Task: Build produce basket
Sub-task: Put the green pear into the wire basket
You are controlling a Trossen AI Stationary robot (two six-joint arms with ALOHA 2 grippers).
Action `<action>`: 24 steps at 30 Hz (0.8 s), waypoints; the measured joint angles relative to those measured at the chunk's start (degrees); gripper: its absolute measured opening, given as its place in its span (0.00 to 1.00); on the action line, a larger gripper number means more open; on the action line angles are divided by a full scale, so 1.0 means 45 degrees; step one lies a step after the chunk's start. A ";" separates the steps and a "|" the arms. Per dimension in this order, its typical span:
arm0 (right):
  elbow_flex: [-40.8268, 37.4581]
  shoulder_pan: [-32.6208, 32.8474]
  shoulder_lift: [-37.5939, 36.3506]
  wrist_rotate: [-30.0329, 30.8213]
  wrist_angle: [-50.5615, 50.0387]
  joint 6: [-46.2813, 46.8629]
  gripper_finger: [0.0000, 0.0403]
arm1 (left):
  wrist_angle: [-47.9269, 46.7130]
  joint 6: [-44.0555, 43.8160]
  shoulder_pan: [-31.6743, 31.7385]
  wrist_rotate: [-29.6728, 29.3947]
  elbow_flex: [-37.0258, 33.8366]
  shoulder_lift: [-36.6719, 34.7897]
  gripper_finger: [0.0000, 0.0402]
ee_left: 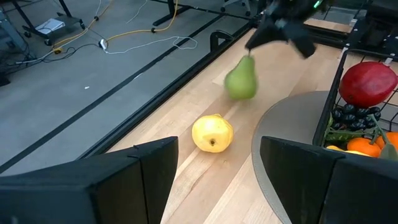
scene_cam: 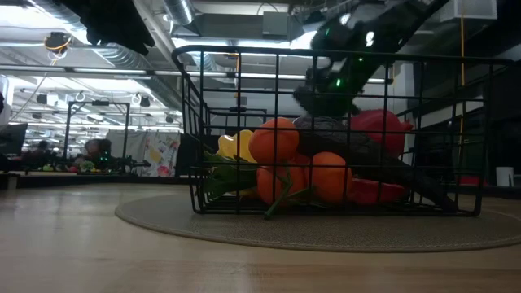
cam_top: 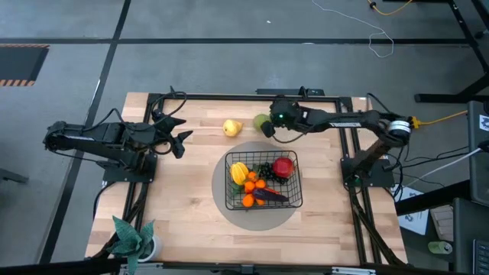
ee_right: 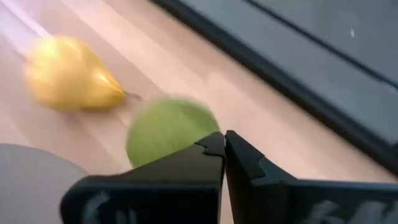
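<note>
Above the wood table (cam_top: 191,191), right gripper (cam_top: 268,128) clenched on green pear's stem (left gripper (cam_top: 177,134) released).

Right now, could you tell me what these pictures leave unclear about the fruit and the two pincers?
- Right pincer: its shut fingers hold the green pear by its stem; contact hidden in the right wrist view.
- Green pear: blurred in both wrist views.
- Basket: low view, front fruit hides what lies behind.
- Left pincer: low view, cut off by the top edge.
</note>
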 joint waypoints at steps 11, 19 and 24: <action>0.0005 0.1860 -0.3768 -0.0243 -0.0107 -0.1272 0.00 | -0.0003 -0.0005 -0.0003 0.0000 0.0000 0.0005 0.54; 0.0005 0.3857 -0.5222 -0.1033 -0.0108 -0.1880 0.00 | 0.0000 -0.0010 0.0000 0.0000 0.0000 0.0005 0.54; 0.0005 0.4552 -0.5388 -0.2007 -0.0107 -0.1952 0.00 | 0.0000 -0.0010 -0.0005 0.0000 0.0000 0.0005 0.54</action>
